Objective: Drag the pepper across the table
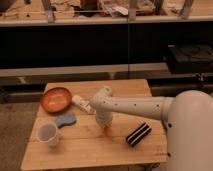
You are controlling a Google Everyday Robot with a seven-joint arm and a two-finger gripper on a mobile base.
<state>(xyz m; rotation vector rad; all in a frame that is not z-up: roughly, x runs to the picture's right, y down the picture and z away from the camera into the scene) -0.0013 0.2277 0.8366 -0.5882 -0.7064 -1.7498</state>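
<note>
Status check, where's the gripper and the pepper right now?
Gripper down at table centre. Pepper at its tip, mostly hidden. Black block to one side.

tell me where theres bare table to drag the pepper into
Bare wood runs along the front edge between the white cup and the black object, and across the back right corner of the table. The left is crowded: orange bowl, blue sponge, cup. The gripper hangs mid-table over the pepper.

White arm reaches left, pincer [106, 127] pointing down.
</note>
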